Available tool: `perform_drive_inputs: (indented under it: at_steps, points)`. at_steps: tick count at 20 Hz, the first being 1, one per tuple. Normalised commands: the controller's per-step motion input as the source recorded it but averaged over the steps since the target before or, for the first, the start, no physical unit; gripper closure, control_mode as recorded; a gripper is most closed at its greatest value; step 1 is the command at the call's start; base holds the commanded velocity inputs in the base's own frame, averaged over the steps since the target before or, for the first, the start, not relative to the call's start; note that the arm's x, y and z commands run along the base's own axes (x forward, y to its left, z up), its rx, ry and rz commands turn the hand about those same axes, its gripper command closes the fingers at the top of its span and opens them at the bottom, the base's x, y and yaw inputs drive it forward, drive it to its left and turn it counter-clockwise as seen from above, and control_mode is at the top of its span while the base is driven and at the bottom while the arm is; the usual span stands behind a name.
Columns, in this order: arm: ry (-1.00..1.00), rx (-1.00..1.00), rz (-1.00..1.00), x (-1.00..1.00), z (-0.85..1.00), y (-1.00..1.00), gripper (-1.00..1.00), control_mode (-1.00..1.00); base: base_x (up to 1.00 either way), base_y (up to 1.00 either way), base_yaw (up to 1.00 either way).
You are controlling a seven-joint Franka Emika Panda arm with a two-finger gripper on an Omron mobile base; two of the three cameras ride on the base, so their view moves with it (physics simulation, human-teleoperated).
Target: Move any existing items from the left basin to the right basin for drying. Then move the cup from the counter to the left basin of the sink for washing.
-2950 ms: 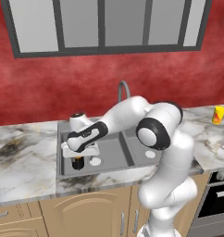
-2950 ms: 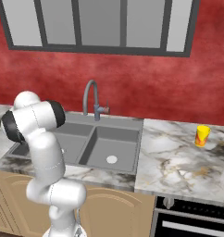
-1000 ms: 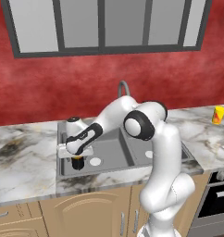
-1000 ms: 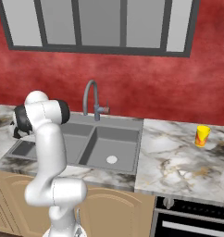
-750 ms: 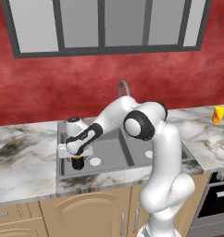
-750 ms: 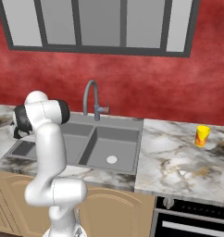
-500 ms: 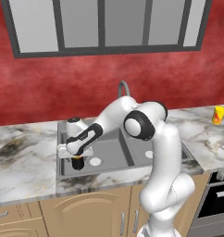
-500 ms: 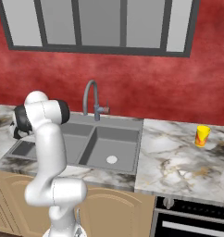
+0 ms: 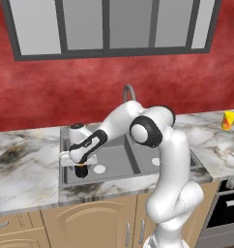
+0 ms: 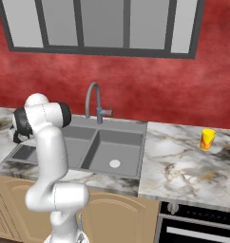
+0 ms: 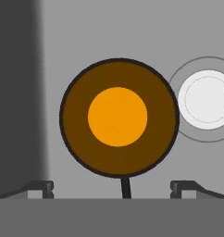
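Hovering over the mug (image 11: 117, 116) in the left basin (image 9: 111, 157), fingers (image 11: 40, 187) spread wide, drain (image 11: 206, 99) just beside.

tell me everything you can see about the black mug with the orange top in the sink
The mug is a small, dark cylinder, seen from straight above as a brown-black ring around a flat orange centre. It stands upright on the floor of the left basin, beside the white drain and near the basin's outer wall. The open end effector hangs right over it, fingertips on either side, not touching it.
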Motion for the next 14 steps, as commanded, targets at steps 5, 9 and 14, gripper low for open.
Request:
perform_drive_inputs:
  at_steps: [5,9,14]
  points:
    - [0.0,0.0,0.0,-0.04,-0.1,-0.03,-1.0,-1.0,0.0,0.0,0.0]
    - [0.0,0.0,0.0,-0.09,-0.14,-0.05,-1.0,-1.0,0.0,0.0,0.0]
    - [0.0,0.0,0.0,-0.07,-0.17,-0.09,-1.0,-1.0,0.0,0.0,0.0]
